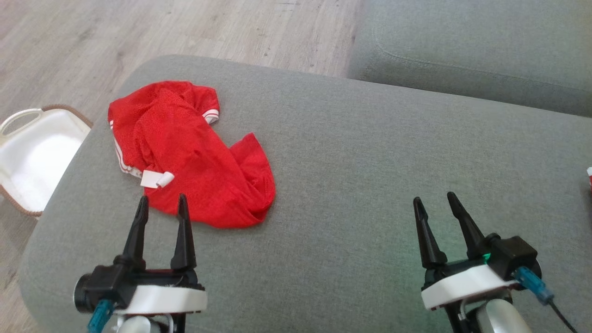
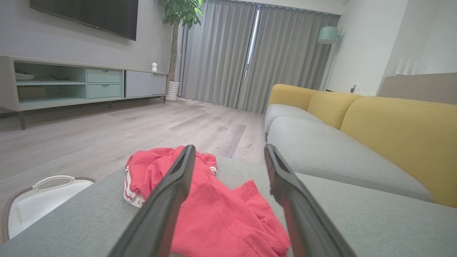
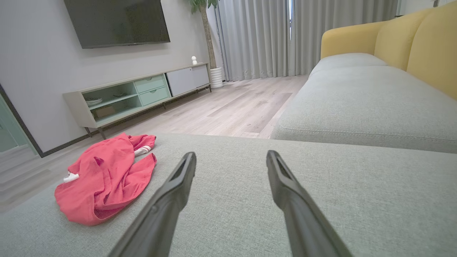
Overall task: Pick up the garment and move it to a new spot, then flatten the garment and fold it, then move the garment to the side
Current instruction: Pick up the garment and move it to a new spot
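Lying crumpled in the head view on the left part of the grey fabric sofa cushion (image 1: 347, 162), the white-trimmed red mesh garment (image 1: 194, 152) shows a white tag (image 1: 155, 179), its writing unreadable. The left hand (image 1: 162, 201) and right hand (image 1: 432, 199) hang spread, empty, over the cushion's near side. Left wrist view: garment on the cushion beyond spread fingers (image 2: 171, 200). Right wrist view: garment far left on the cushion.

I'm looking at my left gripper (image 1: 163, 199) and right gripper (image 1: 434, 198), both wearing long black tapered fingers (image 1: 184, 231), white wrist shells (image 1: 162, 299), blue cable plugs (image 1: 533, 283).
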Motion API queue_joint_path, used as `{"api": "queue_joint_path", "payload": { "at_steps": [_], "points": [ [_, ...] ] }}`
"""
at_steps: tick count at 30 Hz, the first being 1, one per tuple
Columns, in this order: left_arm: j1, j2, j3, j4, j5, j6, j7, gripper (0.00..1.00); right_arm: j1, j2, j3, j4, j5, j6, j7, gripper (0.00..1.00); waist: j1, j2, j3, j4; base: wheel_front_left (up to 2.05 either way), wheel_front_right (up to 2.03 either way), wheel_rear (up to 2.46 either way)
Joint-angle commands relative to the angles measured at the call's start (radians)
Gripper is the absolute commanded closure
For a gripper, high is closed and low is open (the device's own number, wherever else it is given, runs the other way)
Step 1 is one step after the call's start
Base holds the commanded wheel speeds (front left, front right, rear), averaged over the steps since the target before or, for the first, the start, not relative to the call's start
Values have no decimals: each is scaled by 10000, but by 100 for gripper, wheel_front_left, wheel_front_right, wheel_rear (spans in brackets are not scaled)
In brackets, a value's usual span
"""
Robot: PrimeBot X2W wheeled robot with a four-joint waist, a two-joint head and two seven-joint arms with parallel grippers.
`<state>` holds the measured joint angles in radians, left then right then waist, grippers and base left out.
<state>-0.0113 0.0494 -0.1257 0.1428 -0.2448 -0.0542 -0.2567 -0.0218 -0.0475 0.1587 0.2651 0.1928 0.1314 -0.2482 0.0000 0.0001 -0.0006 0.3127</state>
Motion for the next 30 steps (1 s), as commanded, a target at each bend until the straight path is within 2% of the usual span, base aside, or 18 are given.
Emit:
{"api": "queue_joint_path", "payload": {
  "at_steps": [1,11,17,21,25,30],
  "points": [
    [-195,8,408,-301,120,-43,-51,0,-186,-28,275,-298,66,-7,-135,0,0,-1,-1,20,0,0,0],
    [-209,8,653,-376,151,-47,-51,0,-217,-28,453,-323,115,-7,-135,0,0,-1,127,-117,0,0,0],
    [-948,187,1370,-435,541,-177,-51,0,-441,-28,198,-578,-160,-7,-135,0,0,-1,877,-309,0,0,0],
    [-2100,827,1813,14,729,-331,-51,0,-698,-28,-149,-903,-357,-7,-135,0,0,-1,1665,-409,0,0,0],
    [-3673,1798,1827,1268,887,-520,56,0,-969,-28,-618,-1324,-791,-7,-109,0,0,-1,2461,-457,0,0,0],
    [-5716,2767,1241,3394,720,-715,1347,0,-1282,-28,-1106,-1958,-1261,-7,152,0,0,-1,3283,-495,0,0,0]
  ]
}}
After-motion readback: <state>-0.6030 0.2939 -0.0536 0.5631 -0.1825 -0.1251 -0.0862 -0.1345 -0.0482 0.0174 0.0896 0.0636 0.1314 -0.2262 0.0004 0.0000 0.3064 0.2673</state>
